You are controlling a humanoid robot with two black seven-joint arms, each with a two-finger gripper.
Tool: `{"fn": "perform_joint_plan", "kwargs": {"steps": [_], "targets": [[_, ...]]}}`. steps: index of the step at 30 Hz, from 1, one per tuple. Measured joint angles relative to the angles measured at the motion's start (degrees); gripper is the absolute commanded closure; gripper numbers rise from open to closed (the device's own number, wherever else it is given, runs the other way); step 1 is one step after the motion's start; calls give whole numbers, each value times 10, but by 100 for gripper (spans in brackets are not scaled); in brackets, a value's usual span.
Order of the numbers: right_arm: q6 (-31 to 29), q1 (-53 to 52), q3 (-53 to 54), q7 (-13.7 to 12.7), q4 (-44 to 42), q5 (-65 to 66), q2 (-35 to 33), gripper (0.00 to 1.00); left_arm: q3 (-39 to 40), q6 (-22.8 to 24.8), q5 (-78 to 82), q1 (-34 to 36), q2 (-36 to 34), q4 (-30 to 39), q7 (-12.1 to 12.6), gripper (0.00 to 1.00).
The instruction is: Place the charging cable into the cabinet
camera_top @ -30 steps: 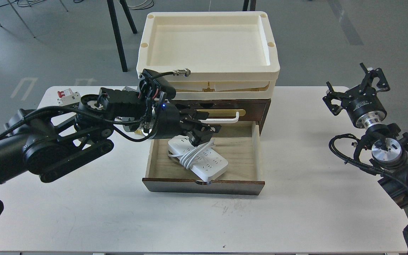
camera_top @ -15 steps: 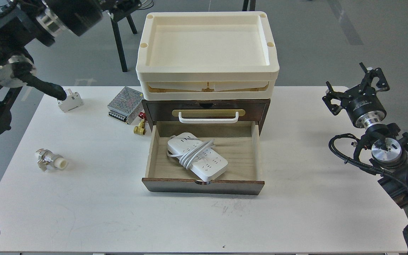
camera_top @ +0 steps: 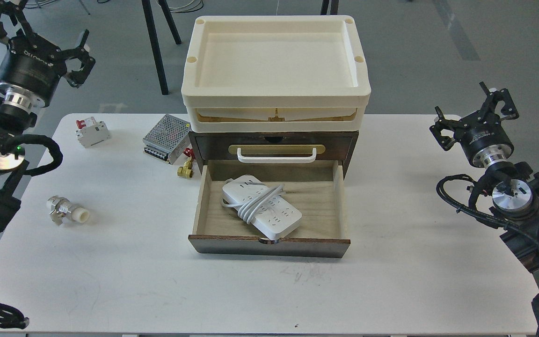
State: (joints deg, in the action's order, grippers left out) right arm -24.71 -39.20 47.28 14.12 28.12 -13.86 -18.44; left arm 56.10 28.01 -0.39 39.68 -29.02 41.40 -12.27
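The charging cable (camera_top: 261, 210), a white power strip with its cord looped round the middle, lies diagonally inside the pulled-out lower drawer (camera_top: 269, 243) of the dark brown cabinet (camera_top: 344, 140). The upper drawer is closed, with a white handle (camera_top: 276, 156) on a brass plate. My left gripper (camera_top: 35, 28) is open and empty, raised beyond the table's far left corner. My right gripper (camera_top: 475, 112) is open and empty at the table's far right edge. Both are far from the drawer.
Cream trays (camera_top: 274, 65) are stacked on the cabinet. On the white table (camera_top: 157, 281), left of the cabinet: a silver perforated power-supply box (camera_top: 166, 138), a small brass fitting (camera_top: 185, 171), a white circuit breaker with red switch (camera_top: 92, 132), and a metal-and-white connector (camera_top: 66, 211).
My left arm has pulled out of the drawer, leaving the power strip lying there, and swung up and away to the far left. The right arm barely shifted.
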Motion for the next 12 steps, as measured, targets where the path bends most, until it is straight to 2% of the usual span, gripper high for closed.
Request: {"fn": "perform_joint_plan", "kwargs": {"steps": [4, 12], "targets": [[-1, 0, 2, 0, 3, 0, 3, 0, 2, 0, -5, -45, 10, -7, -5, 0], [-6, -2, 4, -1, 5, -1, 3, 0, 2, 0, -7, -68, 62, -59, -6, 0]]}}
